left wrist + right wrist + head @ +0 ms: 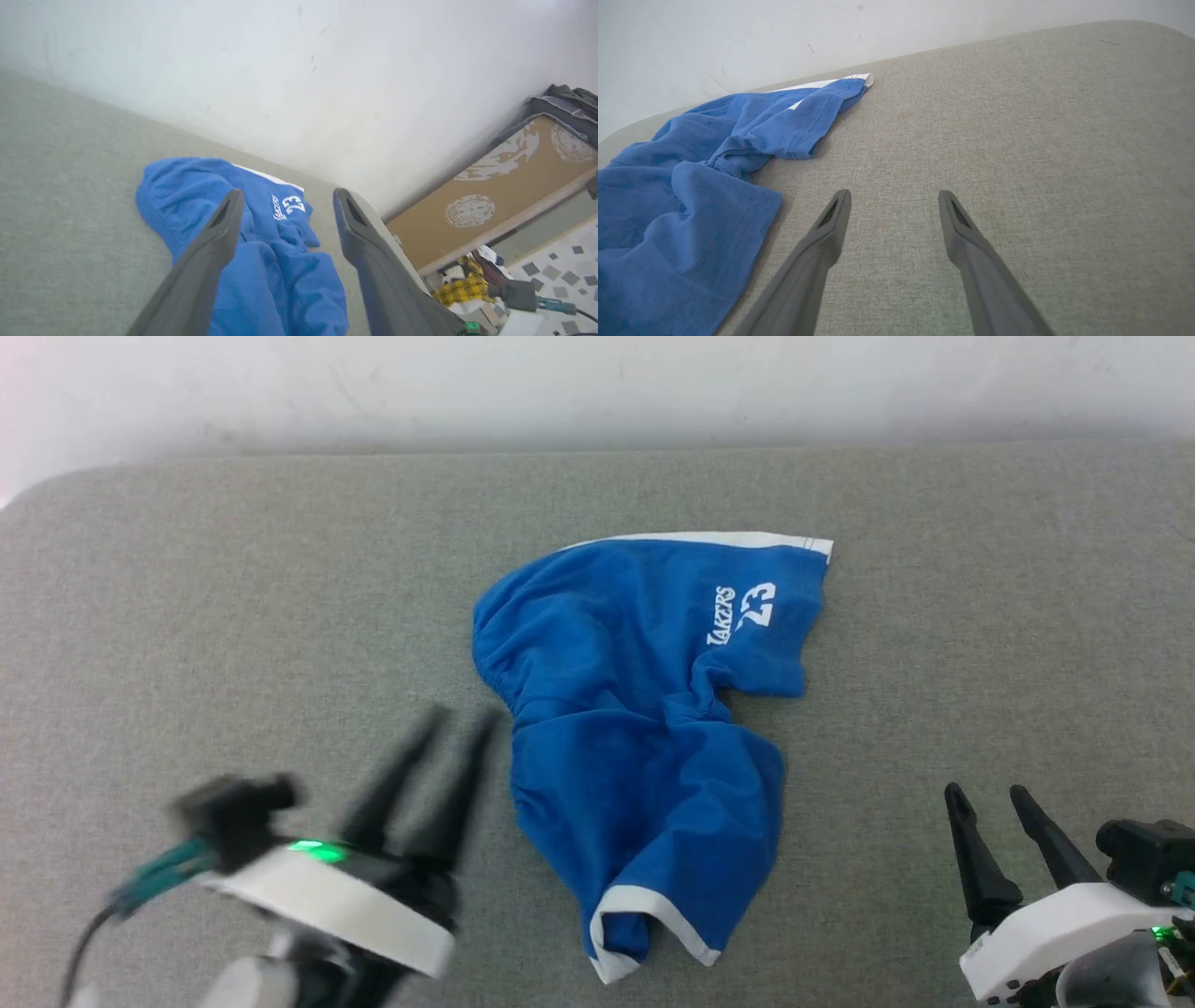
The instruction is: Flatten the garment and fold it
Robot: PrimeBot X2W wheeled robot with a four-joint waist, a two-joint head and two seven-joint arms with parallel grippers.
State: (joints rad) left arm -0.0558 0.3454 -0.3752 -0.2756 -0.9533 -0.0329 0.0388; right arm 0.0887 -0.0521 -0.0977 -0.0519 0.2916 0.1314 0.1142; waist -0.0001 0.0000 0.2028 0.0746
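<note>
The garment (635,728), royal-blue shorts with white trim and a small white print, lies crumpled in the middle of the grey padded surface (233,597). One leg points toward the far wall, the other toward me with its white hem curled up. My left gripper (462,717) hovers just left of the shorts, blurred, its fingers apart and empty. In the left wrist view the garment (261,261) lies beneath and beyond the left gripper (287,203). My right gripper (985,793) stands open at the lower right, well clear of the cloth. The right wrist view has the right gripper (894,198) open over bare surface, the garment (691,186) to its left.
A white wall (597,383) backs the padded surface. In the left wrist view, past the surface's edge, I see a brown patterned board (504,191), yellow checked cloth (460,289) and a tiled floor (560,275).
</note>
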